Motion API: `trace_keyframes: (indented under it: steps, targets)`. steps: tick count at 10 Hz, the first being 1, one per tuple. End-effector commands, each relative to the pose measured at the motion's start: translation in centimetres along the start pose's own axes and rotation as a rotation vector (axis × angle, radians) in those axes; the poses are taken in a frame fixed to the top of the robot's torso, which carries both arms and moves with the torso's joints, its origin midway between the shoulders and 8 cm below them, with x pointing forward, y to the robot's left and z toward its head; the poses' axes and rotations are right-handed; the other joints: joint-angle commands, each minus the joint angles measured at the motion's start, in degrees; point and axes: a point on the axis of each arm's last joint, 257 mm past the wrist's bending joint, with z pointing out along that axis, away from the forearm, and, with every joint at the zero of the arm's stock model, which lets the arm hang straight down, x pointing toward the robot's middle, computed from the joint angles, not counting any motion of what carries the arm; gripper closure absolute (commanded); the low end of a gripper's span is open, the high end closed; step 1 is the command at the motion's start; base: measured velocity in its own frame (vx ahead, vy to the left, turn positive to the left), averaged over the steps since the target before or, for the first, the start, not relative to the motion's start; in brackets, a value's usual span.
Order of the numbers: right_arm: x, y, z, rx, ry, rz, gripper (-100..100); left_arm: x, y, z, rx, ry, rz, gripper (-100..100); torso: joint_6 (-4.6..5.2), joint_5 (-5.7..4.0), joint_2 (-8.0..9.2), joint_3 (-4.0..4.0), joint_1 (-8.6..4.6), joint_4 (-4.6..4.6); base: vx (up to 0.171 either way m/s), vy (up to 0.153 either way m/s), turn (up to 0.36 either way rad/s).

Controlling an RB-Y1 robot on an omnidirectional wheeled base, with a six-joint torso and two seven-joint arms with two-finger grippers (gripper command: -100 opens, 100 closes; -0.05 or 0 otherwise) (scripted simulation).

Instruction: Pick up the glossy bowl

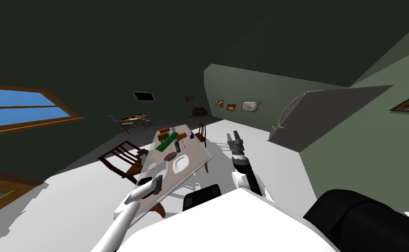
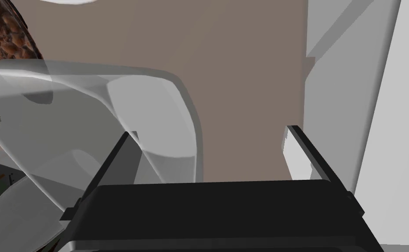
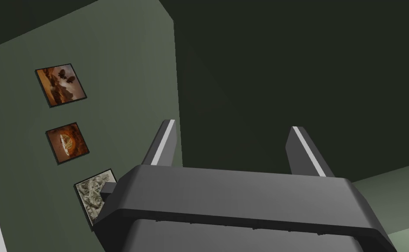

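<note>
Left wrist view puts the glossy bowl (image 2: 68,118) right at my left gripper (image 2: 207,131). It is a pale, see-through vessel with a rounded rim, sitting on the brown table (image 2: 247,65). The jaws are spread wide and grasp nothing. One of the fingers (image 2: 119,154) overlaps the bowl's translucent wall, and the bowl's rim reaches into the gap between the two blades. The other blade stands over bare tabletop near the table's edge. I cannot tell whether the first finger touches the bowl. A brown, rough-surfaced thing (image 2: 2,37) lies just beyond the bowl. From the head view, the bowl sits at the near end of the long table on my left side, with a white plate (image 1: 180,164) beside it and my left forearm reaching in over that end. My right gripper (image 1: 235,136) is held up in the air to the right of the table, well apart from it, its jaws released and empty.
</note>
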Motion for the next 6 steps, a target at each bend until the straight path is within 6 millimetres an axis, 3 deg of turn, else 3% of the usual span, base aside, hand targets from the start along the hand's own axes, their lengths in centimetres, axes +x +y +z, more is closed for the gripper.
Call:
trace_keyframes:
  steps: [1,3,4,5,6]
  targets:
    - [0.0,0.0,0.0,0.000,0.000,0.000,0,-1.3,0.7,-0.2,0.001,0.000,-0.008,-100,0.00,0.00,0.00,0.00,0.00,0.00,0.001,-0.052,-0.188]
    - [0.0,0.0,0.0,0.000,0.000,0.000,0,-0.4,0.6,-0.2,0.005,0.037,-0.053,-100,-0.06,-0.01,-0.03,-0.01,0.04,0.00,0.006,-0.016,0.027]
    - [0.0,0.0,0.0,0.000,0.000,0.000,0,-4.1,3.1,0.0,-0.017,-0.014,-0.018,-100,-0.06,0.01,-0.03,-0.02,0.11,0.00,0.013,-0.040,-0.345]
    - [0.0,0.0,0.0,0.000,0.000,0.000,0,-4.2,1.9,-0.4,0.006,-0.010,-0.017,-100,0.06,0.15,-0.04,-0.06,0.01,-0.10,0.006,-0.046,-0.173]
    - [0.0,0.0,0.0,0.000,0.000,0.000,0,-4.1,2.8,-0.2,-0.010,0.002,-0.048,-100,0.04,0.17,-0.10,-0.10,-0.01,-0.12,0.002,-0.030,0.027]
